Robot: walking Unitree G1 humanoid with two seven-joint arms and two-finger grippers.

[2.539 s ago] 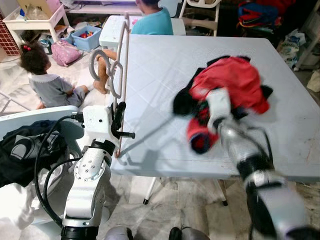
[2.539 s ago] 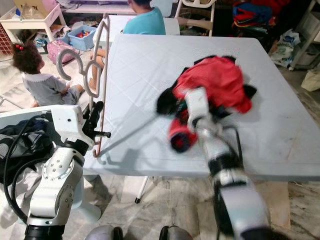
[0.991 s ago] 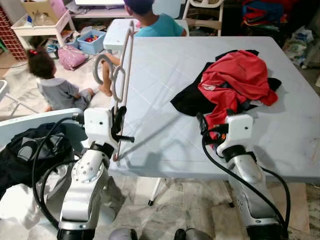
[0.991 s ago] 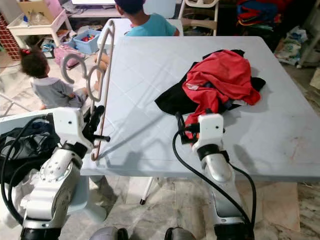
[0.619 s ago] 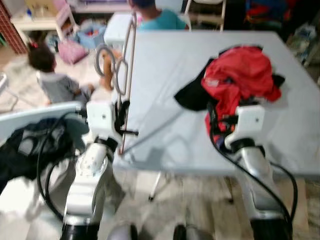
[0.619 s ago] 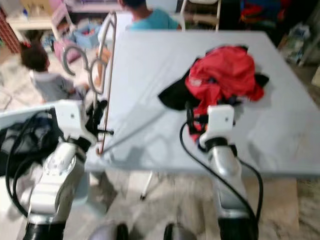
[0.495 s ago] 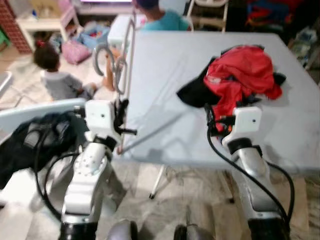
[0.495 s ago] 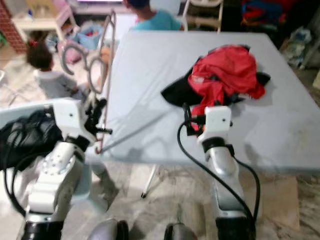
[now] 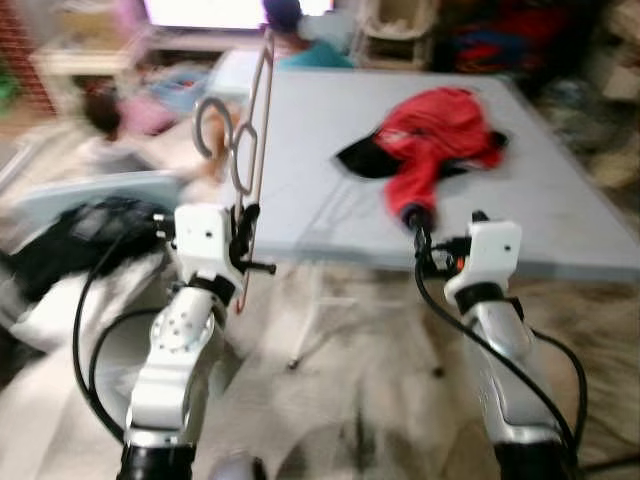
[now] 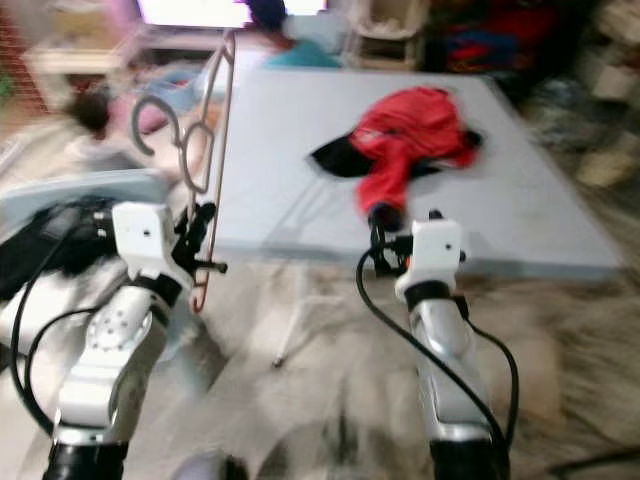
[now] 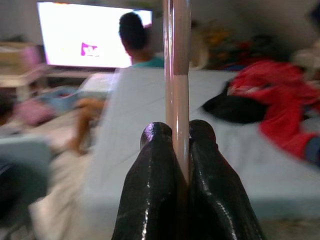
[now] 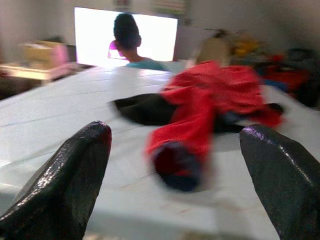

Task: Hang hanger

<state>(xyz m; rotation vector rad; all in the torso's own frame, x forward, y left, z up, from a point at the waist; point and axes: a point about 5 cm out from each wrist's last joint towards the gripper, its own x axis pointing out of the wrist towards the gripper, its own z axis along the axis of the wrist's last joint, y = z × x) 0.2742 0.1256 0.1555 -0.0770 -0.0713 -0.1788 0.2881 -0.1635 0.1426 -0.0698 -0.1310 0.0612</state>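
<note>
The picture is blurred by motion. My left gripper (image 9: 243, 222) is shut on the lower bar of a pink hanger (image 9: 258, 110) and holds it upright, left of the table's near corner. Its grey hooks (image 9: 218, 135) curl out to the left. In the left wrist view the bar (image 11: 176, 60) rises straight between the closed fingertips (image 11: 156, 134). My right gripper (image 9: 424, 238) stands open in front of the table's near edge with nothing in it. It points at a red and black garment (image 12: 200, 107).
The red garment (image 9: 435, 135) lies heaped on a pale grey table (image 9: 320, 190). A child (image 9: 105, 120) sits on the floor at left, and another person (image 9: 295, 35) sits beyond the table. Dark clothes (image 9: 90, 225) fill a pale tub beside my left arm.
The whole picture has shifted: the table now lies farther off and more floor shows in front. My right gripper is off the table's near edge. The left still holds the hanger.
</note>
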